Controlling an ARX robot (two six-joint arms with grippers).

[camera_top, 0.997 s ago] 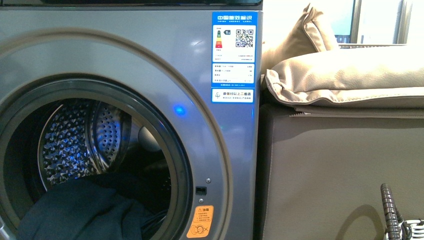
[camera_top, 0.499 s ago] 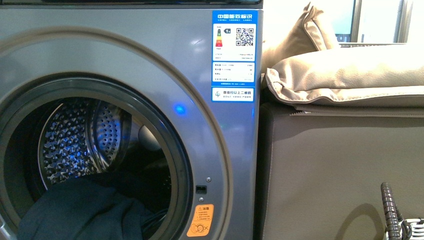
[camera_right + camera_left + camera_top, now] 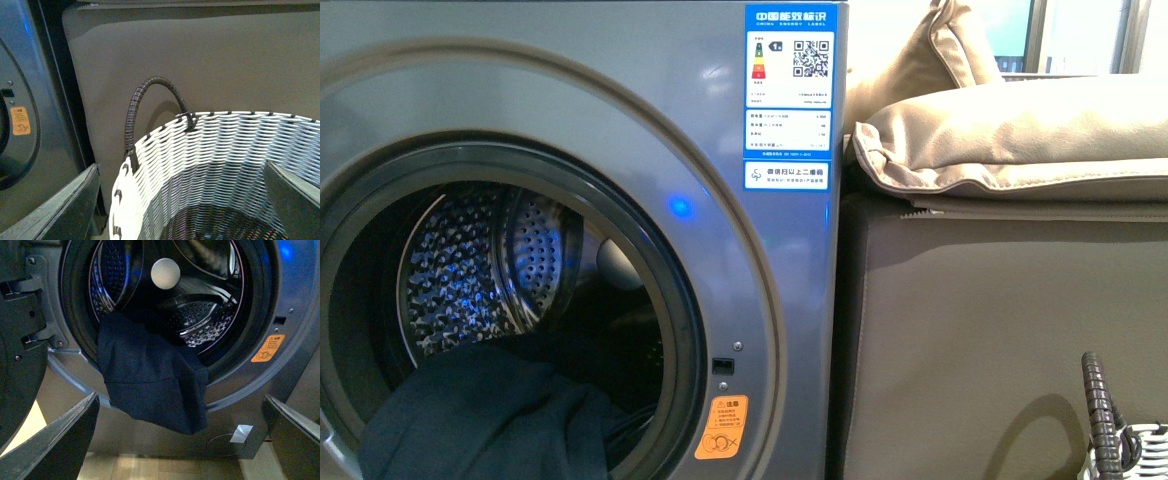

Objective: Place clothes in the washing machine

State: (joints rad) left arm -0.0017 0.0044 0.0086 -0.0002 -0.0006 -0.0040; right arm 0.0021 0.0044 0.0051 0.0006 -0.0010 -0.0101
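Left hand point(image 3: 180, 440) hangs empty, fingers spread wide, just in front of the washing machine point(image 3: 620, 130); right hand point(image 3: 180, 200), likewise spread and empty, hovers over the white woven basket point(image 3: 210, 155), with the brown-wrapped handle point(image 3: 150, 100) ahead of it. We judge the loading step half finished: the clothes point(image 3: 150, 375), a dark navy garment of soft, limp cloth, lie over the lower lip of the porthole beyond the left hand, one fold inside the perforated drum point(image 3: 200, 315), the rest drooping down the machine's front. Next, we reckon, the left hand must close on the hanging fold and push it into the drum.
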